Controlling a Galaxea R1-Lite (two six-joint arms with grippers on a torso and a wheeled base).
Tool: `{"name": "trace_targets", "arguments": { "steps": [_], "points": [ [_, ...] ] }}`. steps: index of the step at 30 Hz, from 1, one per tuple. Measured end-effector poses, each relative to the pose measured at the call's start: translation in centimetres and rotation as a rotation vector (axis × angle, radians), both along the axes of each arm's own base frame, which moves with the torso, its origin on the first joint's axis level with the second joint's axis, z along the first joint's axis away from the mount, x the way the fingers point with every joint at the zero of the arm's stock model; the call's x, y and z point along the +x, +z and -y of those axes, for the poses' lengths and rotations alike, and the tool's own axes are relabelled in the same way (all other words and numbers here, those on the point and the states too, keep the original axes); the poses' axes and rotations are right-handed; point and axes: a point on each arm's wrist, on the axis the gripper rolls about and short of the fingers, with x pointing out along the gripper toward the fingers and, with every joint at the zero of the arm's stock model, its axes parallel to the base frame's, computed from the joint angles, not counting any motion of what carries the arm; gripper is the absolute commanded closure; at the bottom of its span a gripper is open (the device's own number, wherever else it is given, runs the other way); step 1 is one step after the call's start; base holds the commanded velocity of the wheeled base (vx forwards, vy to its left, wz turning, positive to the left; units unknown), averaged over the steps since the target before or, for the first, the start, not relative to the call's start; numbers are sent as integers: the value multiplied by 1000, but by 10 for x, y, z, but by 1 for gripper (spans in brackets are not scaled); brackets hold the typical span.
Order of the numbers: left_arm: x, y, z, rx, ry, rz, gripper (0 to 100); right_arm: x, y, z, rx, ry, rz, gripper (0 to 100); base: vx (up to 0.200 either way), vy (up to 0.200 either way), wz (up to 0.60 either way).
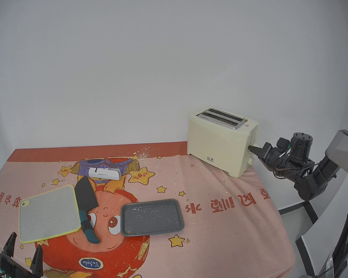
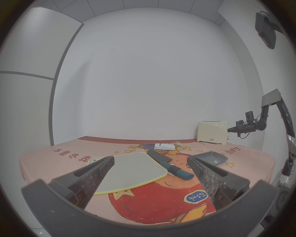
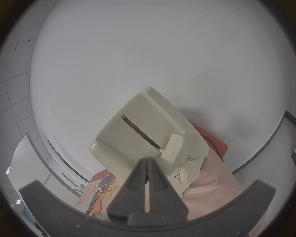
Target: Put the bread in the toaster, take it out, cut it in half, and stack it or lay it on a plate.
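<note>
Tablecloth [image 1: 224, 217] bears toaster [image 1: 219, 144]; right wrist view reveals lever [image 3: 172, 149] by right tool [image 3: 146, 160].

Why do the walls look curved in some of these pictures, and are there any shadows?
Left wrist view: a wide lens bows the wall seams and darkens the corners. Right wrist view: same bowing; the toaster throws a soft shadow on the wall behind. Head view: lines look straight, light even.

Backing onto a plain white wall [image 1: 145, 54], evenly lit. Spreading a pink cartoon-print tablecloth [image 1: 224, 217], red-edged along the far side, across the foreground. Showing pale floor [image 1: 315, 235] crossed by dark lines at right, and panelled ceiling [image 2: 145, 3] overhead.
</note>
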Motion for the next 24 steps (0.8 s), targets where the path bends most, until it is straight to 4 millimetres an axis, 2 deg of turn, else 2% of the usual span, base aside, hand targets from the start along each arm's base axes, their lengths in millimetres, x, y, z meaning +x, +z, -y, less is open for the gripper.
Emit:
{"name": "trace_targets", "arguments": {
  "steps": [6, 12, 24],
  "points": [
    [0, 0, 0, 0, 0, 0, 0, 1, 3, 6, 3, -17, 19, 100, 0, 0, 0],
    [0, 0, 0, -1, 0, 0, 0, -2, 15, 10, 12, -28, 48, 100, 0, 0, 0],
    [0, 0, 0, -1, 0, 0, 0, -25, 41, 1, 18, 5, 99, 100, 0, 0, 0]
  ]
}}
